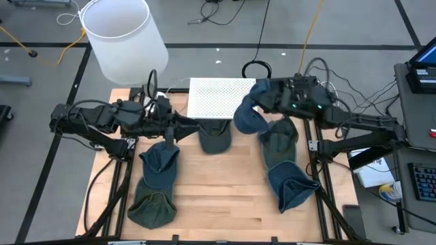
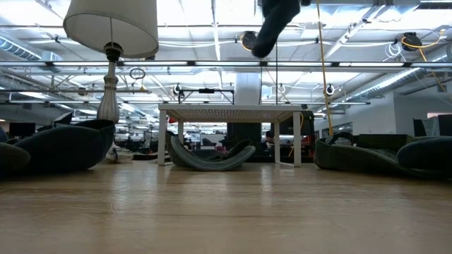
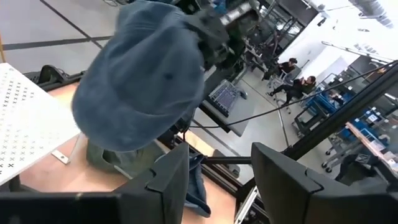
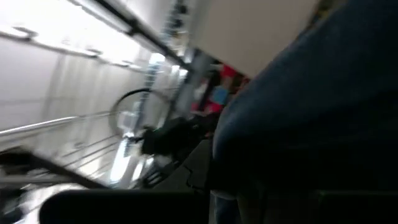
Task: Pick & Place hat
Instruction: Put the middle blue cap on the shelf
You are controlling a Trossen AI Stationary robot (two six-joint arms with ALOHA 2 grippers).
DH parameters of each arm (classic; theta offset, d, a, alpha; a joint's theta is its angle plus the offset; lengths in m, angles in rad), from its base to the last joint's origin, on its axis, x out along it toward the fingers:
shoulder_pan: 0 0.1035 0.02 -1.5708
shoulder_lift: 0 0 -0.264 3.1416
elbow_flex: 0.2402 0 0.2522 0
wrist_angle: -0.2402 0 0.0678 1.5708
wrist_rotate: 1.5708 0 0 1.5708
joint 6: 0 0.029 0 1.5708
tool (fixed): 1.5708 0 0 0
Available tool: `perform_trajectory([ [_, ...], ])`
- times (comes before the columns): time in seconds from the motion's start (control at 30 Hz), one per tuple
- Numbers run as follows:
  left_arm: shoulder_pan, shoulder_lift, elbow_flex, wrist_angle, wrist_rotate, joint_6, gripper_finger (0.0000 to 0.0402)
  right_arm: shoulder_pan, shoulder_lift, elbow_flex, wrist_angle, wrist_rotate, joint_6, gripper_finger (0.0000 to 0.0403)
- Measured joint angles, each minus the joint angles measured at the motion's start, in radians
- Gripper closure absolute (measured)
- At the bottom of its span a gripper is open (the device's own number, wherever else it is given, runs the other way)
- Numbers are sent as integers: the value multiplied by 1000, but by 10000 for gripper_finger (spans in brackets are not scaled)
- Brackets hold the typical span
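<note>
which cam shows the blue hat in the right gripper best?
Left wrist view: the blue hat looks large there, hanging whole from the right gripper. High view shows it smaller, over the white rack. Low view catches only its hanging tip; right wrist, a blur.

Bare table centre (image 1: 225,180) between hats

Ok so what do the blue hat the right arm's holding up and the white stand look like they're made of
The blue hat looks like soft, matte cotton twill or faded denim: it sags and creases. The white stand looks like rigid painted perforated metal or plastic, given its grid of small holes; I can't tell which.
</note>
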Motion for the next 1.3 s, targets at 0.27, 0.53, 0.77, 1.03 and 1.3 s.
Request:
perform_trajectory([
  [0.27, 0, 0, 0, -1, 0, 4, 222, -141, 205, 298, -273, -28, 20, 370],
  [0.53, 0, -1, 0, -1, -2, 104, 222, -251, 466, 569, -408, -151, 35, 370],
  [0.77, 0, -1, 0, -1, -2, 136, 222, -290, 676, 775, -446, -232, 26, 370],
  [1.03, 0, -2, 0, -1, -1, 138, 222, -313, 873, 941, -453, -360, 6, 370],
  [1.3, 0, -2, 0, -4, 0, 136, 222, -320, 898, 924, -549, -395, -95, 370],
])
